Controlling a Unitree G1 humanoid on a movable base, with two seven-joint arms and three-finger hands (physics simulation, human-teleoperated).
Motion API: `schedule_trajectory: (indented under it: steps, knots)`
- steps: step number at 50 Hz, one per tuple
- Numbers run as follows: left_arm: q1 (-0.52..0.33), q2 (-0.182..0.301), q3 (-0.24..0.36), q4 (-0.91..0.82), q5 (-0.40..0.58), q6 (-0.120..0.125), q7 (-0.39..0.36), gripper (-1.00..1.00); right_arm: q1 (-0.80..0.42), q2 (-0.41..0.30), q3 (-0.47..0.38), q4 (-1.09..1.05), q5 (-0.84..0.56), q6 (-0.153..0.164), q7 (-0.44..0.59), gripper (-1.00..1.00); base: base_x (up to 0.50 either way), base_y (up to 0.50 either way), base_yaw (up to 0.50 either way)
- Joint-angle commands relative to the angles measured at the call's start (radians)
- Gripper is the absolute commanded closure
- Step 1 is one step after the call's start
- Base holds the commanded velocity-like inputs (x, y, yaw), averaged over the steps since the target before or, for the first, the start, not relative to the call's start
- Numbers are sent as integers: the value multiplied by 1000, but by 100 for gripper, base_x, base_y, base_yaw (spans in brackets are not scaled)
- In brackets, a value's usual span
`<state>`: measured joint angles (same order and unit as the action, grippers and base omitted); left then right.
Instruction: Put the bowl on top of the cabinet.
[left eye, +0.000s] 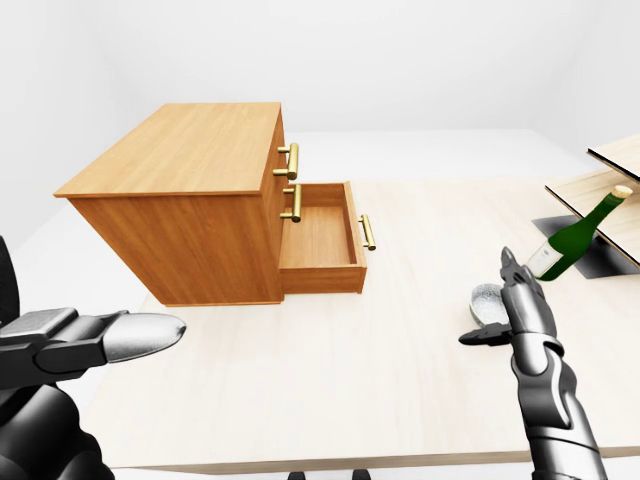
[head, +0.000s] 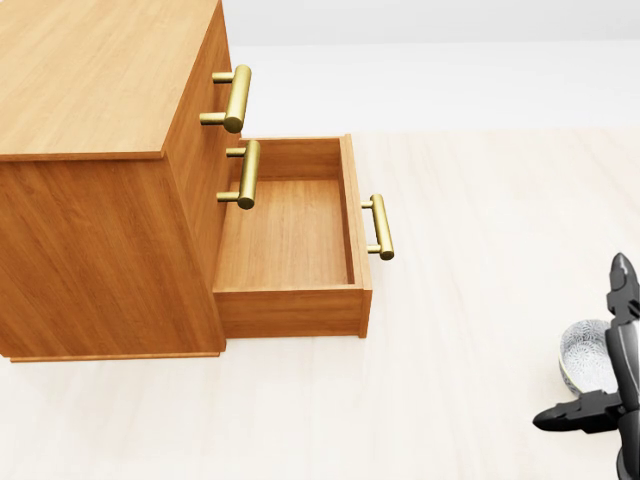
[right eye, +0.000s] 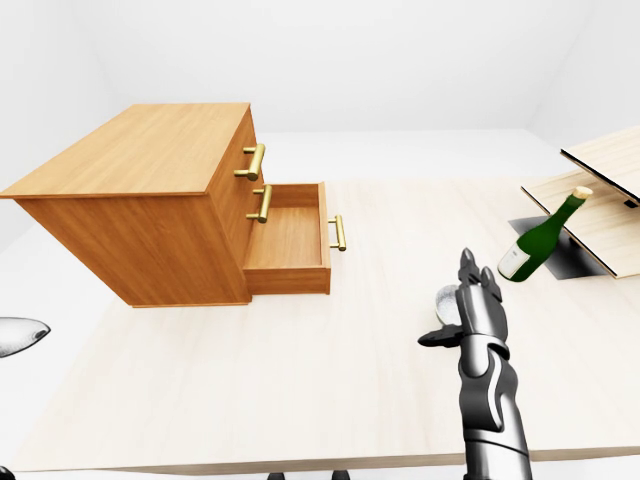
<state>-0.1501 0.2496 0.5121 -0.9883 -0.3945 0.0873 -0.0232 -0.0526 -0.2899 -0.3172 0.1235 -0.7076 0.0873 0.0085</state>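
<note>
A small pale patterned bowl (head: 583, 356) sits on the light wooden table at the right. My right hand (left eye: 492, 302) stands right beside it with its fingers upright against the bowl's right side and its thumb stretched out to the left below the rim; it is open, not closed round the bowl. The wooden cabinet (left eye: 180, 215) stands at the upper left, and its flat top (left eye: 185, 148) is bare. My left hand (left eye: 148, 335) hovers at the lower left, far from the bowl, fingers stretched out and empty.
The cabinet's lowest drawer (head: 290, 235) is pulled out and empty, with brass handles (head: 380, 227) on each drawer. A green bottle (left eye: 577, 238) leans at the far right by a slanted wooden board (left eye: 600, 190). The table's near edge (left eye: 350, 465) runs along the bottom.
</note>
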Motion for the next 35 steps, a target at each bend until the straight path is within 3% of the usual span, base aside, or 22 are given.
schedule_trajectory:
  steps: [1,35]
  knots:
    - [0,-1,-2,0,3,0,-1,-100,-20,-20,5,80,24,0,-40,-100,0,0,0]
    - [4,-16,-23,6,35,0,-17,-100,-79,-72,36,310,77,0,-145,-100,0,0,0]
